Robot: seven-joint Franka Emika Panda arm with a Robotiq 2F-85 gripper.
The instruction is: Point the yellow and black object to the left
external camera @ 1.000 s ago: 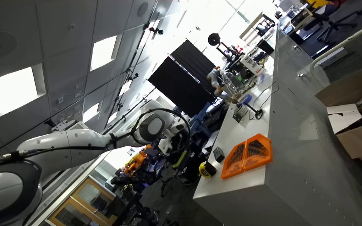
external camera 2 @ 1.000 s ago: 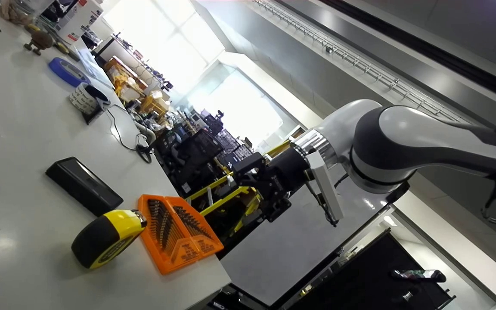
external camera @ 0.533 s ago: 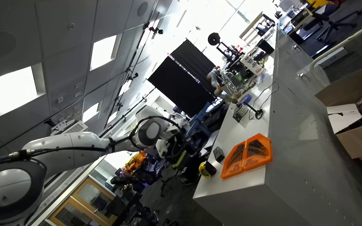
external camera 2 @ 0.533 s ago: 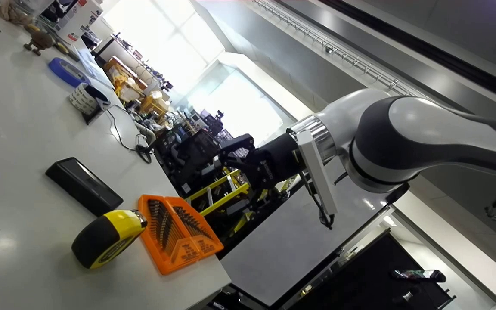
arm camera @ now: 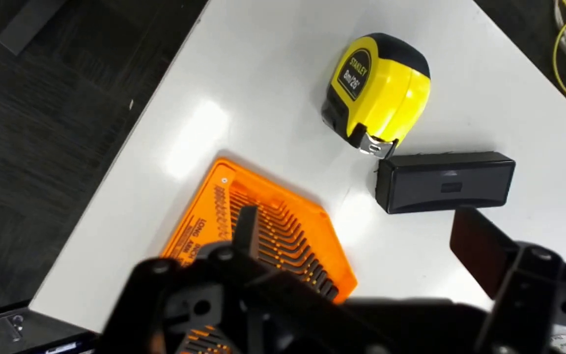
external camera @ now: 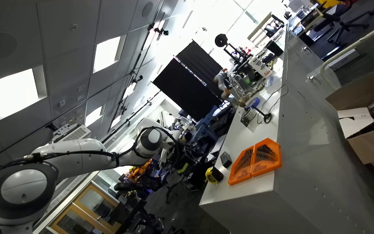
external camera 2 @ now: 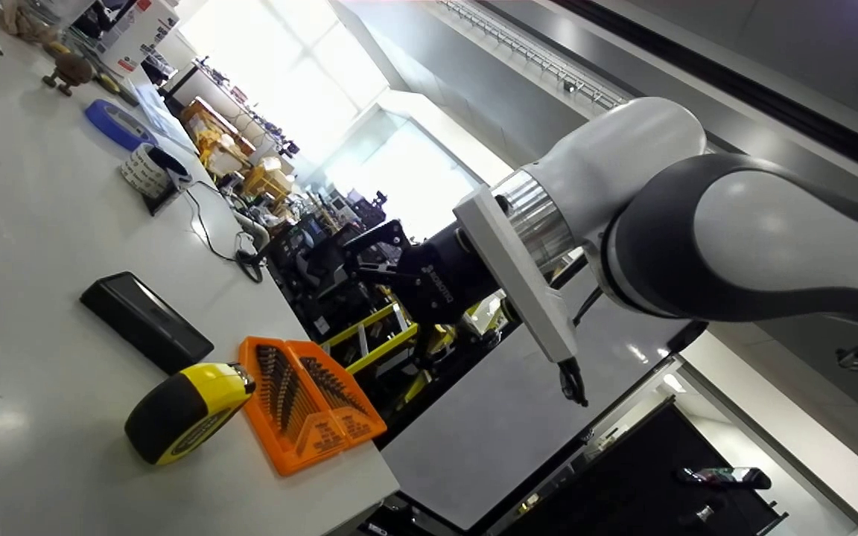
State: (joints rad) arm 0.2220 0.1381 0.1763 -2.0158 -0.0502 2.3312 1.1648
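Note:
A yellow and black tape measure (arm camera: 381, 88) stands on the white table, with its metal tip pointing down the wrist view towards a black box. It also shows in both exterior views (external camera: 213, 175) (external camera 2: 187, 413); in an exterior view its tip points to the upper right, towards an orange tool case. My gripper (arm camera: 361, 233) is open with nothing between its fingers. In the wrist view the tape measure lies beyond the fingertips, apart from them. In an exterior view the gripper (external camera 2: 384, 298) is raised off the table, away from the tape measure.
The black box (arm camera: 447, 182) lies close beside the tape measure's tip. The open orange case of hex keys (external camera 2: 310, 402) lies by the table corner. A tape roll (external camera 2: 144, 173), a blue ring (external camera 2: 118, 125) and a cable stand farther along. Table edges (arm camera: 130, 130) are near.
The arm has moved and the wrist has turned; in an exterior view the gripper has shifted left and up. The tape measure, box and orange case have not moved.

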